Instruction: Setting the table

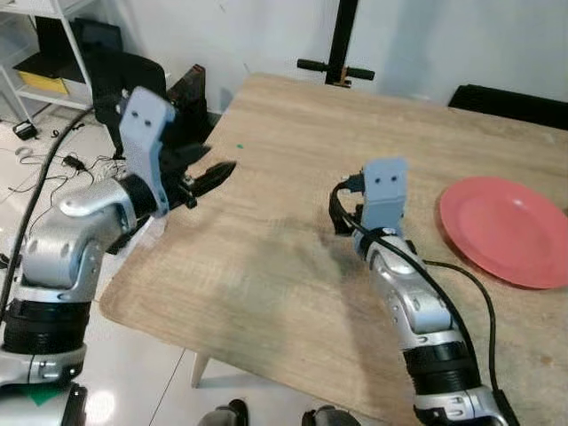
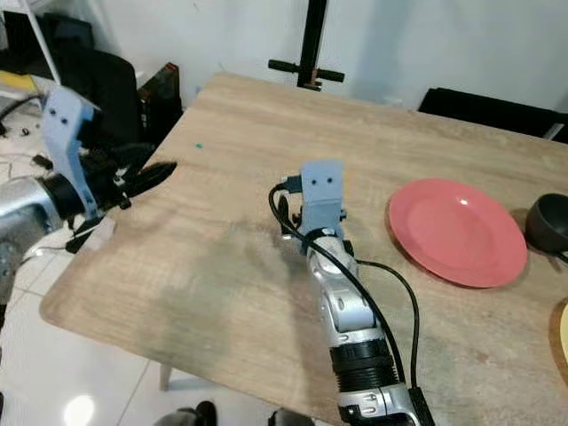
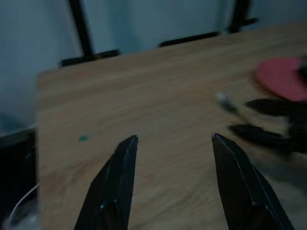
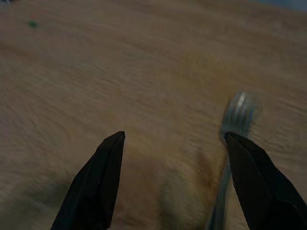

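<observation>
Right gripper [image 4: 172, 143] sits low over the wooden table [image 1: 266, 266], fingers spread wide and holding nothing. A metal fork [image 4: 230, 153] lies flat on the wood just inside the one finger [image 4: 259, 182], tines pointing away from the wrist, handle running back toward it, so the long axis is roughly in line with the fingers rather than across them. The fork is off-centre in the gap: close against that finger, well clear of the other. Judgement: closing now would likely push the fork sideways or pinch only its edge; a small sideways shift toward the fork should come first. The left gripper [image 1: 211, 176] hovers at the table's left edge, also spread wide and empty (its wrist view shows bare wood between the fingers), well apart from the fork, so the right arm is plainly the nearer one. The red plate [image 1: 508, 229] lies to the right of the right arm, apart from it.
</observation>
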Controlling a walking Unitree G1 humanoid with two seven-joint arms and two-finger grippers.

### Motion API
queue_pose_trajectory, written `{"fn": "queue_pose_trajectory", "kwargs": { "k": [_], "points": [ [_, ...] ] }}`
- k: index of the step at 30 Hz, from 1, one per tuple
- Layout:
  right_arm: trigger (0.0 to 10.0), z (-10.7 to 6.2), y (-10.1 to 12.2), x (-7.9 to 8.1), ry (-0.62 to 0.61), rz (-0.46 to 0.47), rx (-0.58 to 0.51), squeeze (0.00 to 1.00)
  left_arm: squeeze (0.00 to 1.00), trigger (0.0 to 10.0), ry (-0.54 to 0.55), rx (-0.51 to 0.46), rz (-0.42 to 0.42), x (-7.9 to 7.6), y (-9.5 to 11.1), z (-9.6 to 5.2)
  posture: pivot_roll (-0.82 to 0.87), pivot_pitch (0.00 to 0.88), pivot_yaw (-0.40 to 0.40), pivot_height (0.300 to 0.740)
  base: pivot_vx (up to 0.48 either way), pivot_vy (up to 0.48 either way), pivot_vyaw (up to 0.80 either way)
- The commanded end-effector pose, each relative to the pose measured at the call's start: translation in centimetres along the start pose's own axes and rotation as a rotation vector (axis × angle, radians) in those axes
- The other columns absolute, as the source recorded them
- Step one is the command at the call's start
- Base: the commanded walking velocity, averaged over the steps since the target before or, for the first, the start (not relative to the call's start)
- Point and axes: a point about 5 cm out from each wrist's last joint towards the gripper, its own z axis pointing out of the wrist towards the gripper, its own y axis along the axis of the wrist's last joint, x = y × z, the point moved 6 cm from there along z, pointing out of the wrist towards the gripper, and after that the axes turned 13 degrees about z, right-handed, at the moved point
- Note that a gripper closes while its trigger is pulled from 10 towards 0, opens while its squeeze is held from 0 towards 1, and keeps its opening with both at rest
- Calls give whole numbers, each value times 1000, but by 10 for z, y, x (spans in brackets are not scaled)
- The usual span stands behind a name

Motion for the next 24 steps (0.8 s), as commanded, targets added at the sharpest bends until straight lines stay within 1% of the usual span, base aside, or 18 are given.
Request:
{"fn": "queue_pose_trajectory", "kwargs": {
  "k": [1, 2, 6, 9, 12, 17, 22, 24],
  "points": [
    [10000, 3, -2, -11, -50, -13, 7, 0, 0, 10000, -54, -15, 19, -7, 8, 3, -10, 87, 47, 740, 0, 0, 0],
    [10000, 3, -2, -11, -50, -13, 7, 0, 0, 10000, -54, -15, 19, -7, 8, 3, -10, 87, 47, 740, 0, 0, 0],
    [10000, 4, -1, -26, -117, -26, -14, 0, 0, 10000, -112, -33, 41, -15, 15, 12, -7, 95, 41, 740, 0, 0, 0],
    [10000, 3, -1, -30, -131, -26, -20, 0, 0, 10000, -131, -35, 49, -18, 16, 14, -7, 104, 41, 740, 0, 0, 0],
    [10000, 1, -8, -43, -166, -22, 2, 0, 0, 10000, -185, -40, 60, -24, 19, 19, -11, 114, 54, 740, 0, 0, 0],
    [10000, 0, -17, -46, -177, -24, 30, 0, 0, 10000, -199, -41, 58, -24, 21, 20, -12, 129, 63, 740, 0, 0, 0],
    [10000, -1, -25, -46, -179, -25, 52, 0, 0, 10000, -200, -37, 53, -23, 20, 19, -10, 135, 63, 740, 0, 0, 0],
    [10000, -2, -32, -44, -172, -19, 75, 0, 0, 10000, -197, -33, 47, -23, 18, 17, -8, 143, 64, 740, 0, 0, 0]
  ]
}}
